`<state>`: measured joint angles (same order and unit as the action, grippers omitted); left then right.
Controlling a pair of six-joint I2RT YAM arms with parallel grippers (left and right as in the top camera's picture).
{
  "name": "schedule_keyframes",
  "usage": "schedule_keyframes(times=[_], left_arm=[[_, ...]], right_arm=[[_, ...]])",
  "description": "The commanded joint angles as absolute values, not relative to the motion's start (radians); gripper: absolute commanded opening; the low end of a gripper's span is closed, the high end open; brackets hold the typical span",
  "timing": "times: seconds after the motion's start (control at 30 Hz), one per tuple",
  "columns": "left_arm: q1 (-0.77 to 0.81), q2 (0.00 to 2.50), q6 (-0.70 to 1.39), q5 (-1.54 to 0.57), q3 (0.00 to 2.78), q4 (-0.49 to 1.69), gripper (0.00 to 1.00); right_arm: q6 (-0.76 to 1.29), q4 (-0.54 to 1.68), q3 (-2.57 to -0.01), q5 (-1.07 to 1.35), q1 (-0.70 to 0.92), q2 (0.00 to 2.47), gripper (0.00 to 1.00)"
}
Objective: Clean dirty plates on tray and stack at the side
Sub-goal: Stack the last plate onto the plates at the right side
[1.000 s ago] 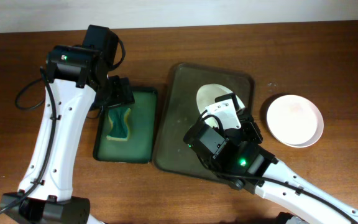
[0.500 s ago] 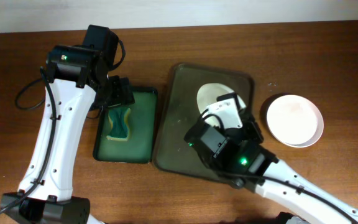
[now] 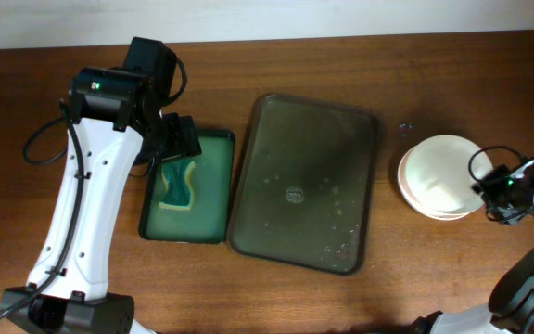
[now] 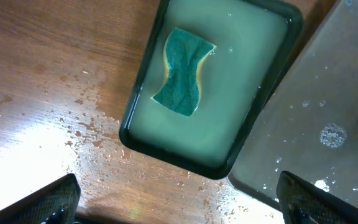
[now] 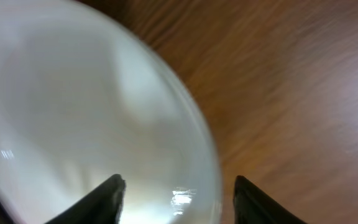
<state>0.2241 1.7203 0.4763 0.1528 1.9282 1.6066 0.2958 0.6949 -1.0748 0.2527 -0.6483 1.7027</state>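
Wood table: tray [image 3: 304,121] holds no plates; stack [image 3: 438,176] sits at side. R gripper [image 5: 178,183] apart astride stack rim, prob. releasing. L gripper [image 4: 176,186] spread above sponge [image 4: 182,71], idle.

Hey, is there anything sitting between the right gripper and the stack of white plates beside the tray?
Nothing visible. In the right wrist view the right gripper is open right at the plate stack, its rim showing between the fingers, with only bare wooden table beside it.
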Motion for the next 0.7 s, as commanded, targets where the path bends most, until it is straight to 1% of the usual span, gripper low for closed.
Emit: schedule_keyframes(times=[0.0, 0.03, 0.1, 0.13, 0.17, 0.2, 0.27, 0.37, 0.53, 0.6, 0.67], left_arm=[[0.224, 1.713, 0.477, 0.153, 1.939, 1.607, 0.99], [0.224, 1.713, 0.477, 0.153, 1.939, 1.607, 1.0], [0.224, 1.713, 0.477, 0.153, 1.939, 1.607, 0.99], [0.224, 1.713, 0.477, 0.153, 1.939, 1.607, 0.99], [0.224, 1.713, 0.477, 0.153, 1.939, 1.607, 1.0], [0.224, 1.713, 0.477, 0.153, 1.939, 1.607, 0.99], [0.224, 1.713, 0.477, 0.153, 1.939, 1.607, 0.99], [0.224, 1.713, 0.477, 0.153, 1.939, 1.607, 0.99], [0.224, 1.713, 0.477, 0.153, 1.939, 1.607, 0.99], [0.224, 1.713, 0.477, 0.153, 1.939, 1.607, 0.99], [0.224, 1.713, 0.477, 0.153, 1.939, 1.607, 0.99]], right_arm=[[0.261, 0.709, -1.079, 0.406, -0.582, 1.574, 0.63], [0.261, 0.728, -1.079, 0.416, -0.546, 1.501, 0.63], [0.256, 0.788, -1.079, 0.419, -0.413, 1.269, 0.64], [0.24, 0.809, -1.079, 0.418, -0.31, 1.131, 0.66], [0.24, 0.816, -1.079, 0.419, -0.212, 1.024, 0.94], [0.24, 0.815, -1.079, 0.418, -0.118, 0.936, 0.98], [0.243, 0.811, -1.079, 0.419, 0.032, 0.82, 0.98], [0.243, 0.821, -1.079, 0.418, 0.177, 0.71, 0.98], [0.236, 0.898, -1.074, 0.395, 0.198, 0.692, 0.99], [0.235, 0.849, -1.033, 0.213, 0.196, 0.665, 0.98], [0.236, 0.708, -0.882, 0.073, 0.194, 0.573, 0.98]])
